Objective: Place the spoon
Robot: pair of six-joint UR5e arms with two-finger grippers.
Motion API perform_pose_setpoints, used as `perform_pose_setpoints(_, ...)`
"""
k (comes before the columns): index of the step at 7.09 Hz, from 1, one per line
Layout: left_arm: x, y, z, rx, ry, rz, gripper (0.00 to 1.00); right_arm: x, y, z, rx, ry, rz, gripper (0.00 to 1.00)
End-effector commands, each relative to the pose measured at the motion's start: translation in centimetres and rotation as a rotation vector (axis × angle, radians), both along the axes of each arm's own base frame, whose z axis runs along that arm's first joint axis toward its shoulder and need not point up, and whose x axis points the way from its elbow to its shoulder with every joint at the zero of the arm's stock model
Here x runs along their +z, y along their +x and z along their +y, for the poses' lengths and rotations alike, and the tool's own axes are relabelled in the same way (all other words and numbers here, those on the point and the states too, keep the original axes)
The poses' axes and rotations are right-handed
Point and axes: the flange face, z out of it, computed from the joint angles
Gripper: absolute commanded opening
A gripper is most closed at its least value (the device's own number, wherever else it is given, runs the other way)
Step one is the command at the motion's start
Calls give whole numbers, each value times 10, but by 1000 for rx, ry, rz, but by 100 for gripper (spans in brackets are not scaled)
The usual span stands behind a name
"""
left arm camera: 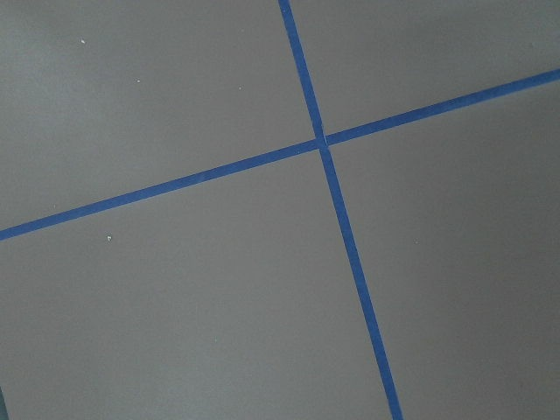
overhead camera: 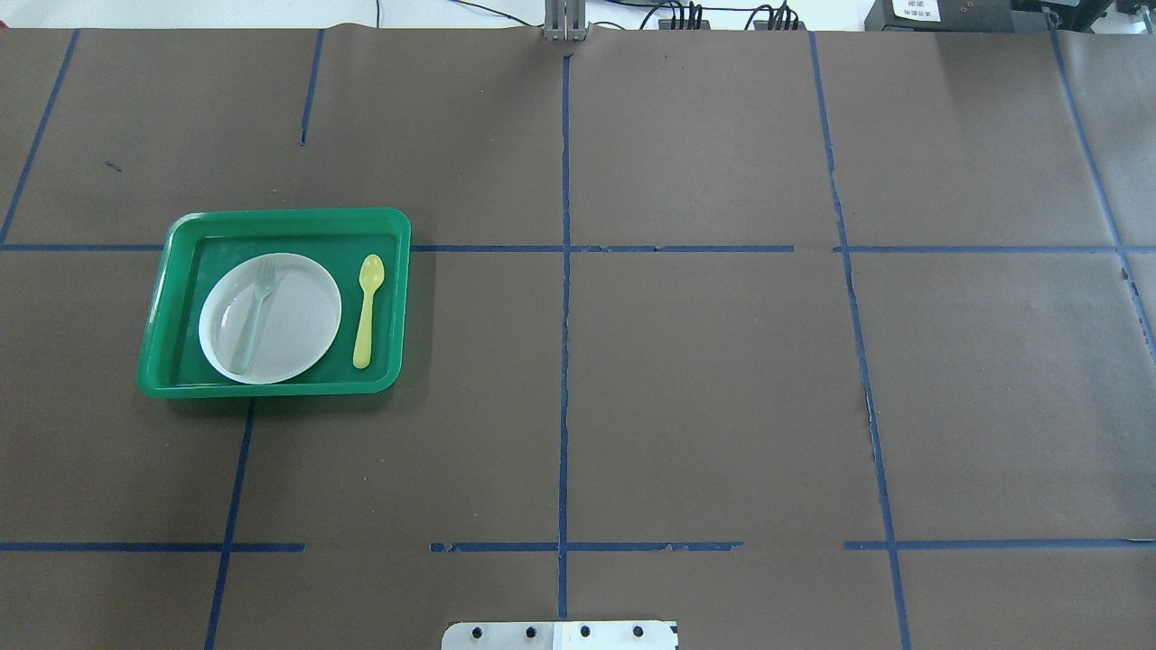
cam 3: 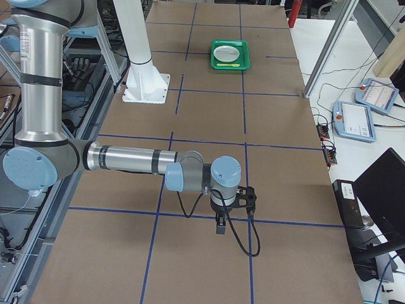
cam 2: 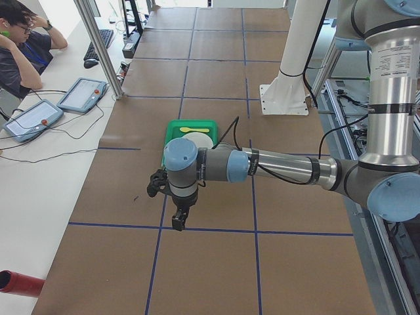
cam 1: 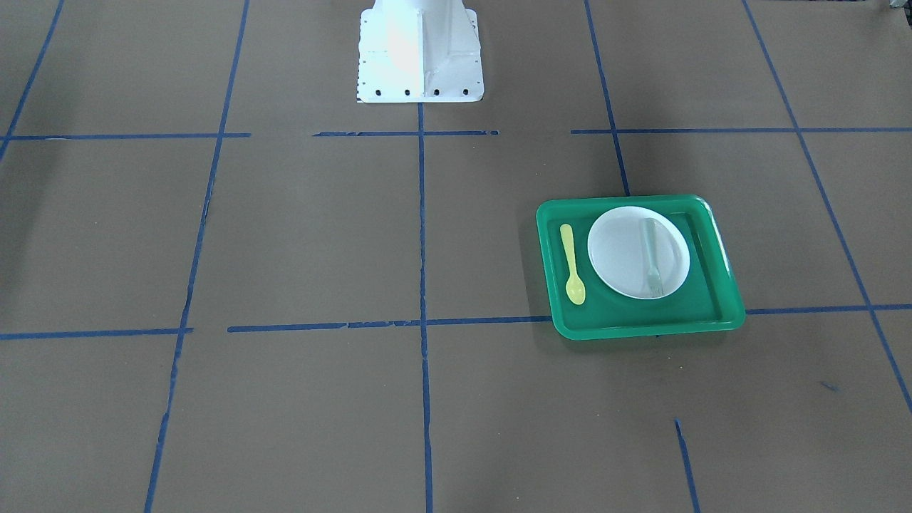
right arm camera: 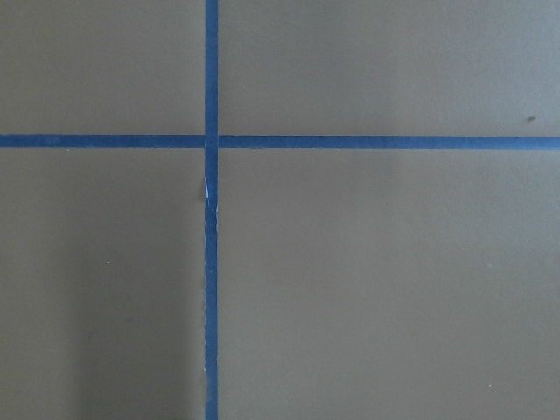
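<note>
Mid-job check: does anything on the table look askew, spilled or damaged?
Nothing is spilled or broken. The small yellow plastic spoon lies in the green plastic tray, beside the round white plate and apart from it. The pale grey-green plastic fork lies on the plate. Only the blue tape lines are frayed and gapped in places.

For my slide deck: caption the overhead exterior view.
Yellow spoon lies in green tray beside white plate holding a fork.

Green tray [overhead camera: 271, 387] on brown table [overhead camera: 704, 379]
</note>
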Motion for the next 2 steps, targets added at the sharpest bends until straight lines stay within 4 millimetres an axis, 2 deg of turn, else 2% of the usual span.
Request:
perform_pose_setpoints(1,0,1,1,0,-2,15,100,1,0,1,0,-2,0,100)
perform_pose_setpoints(2,-1,4,2,1,-6,55,100,0,0,0,0,-1,0,100)
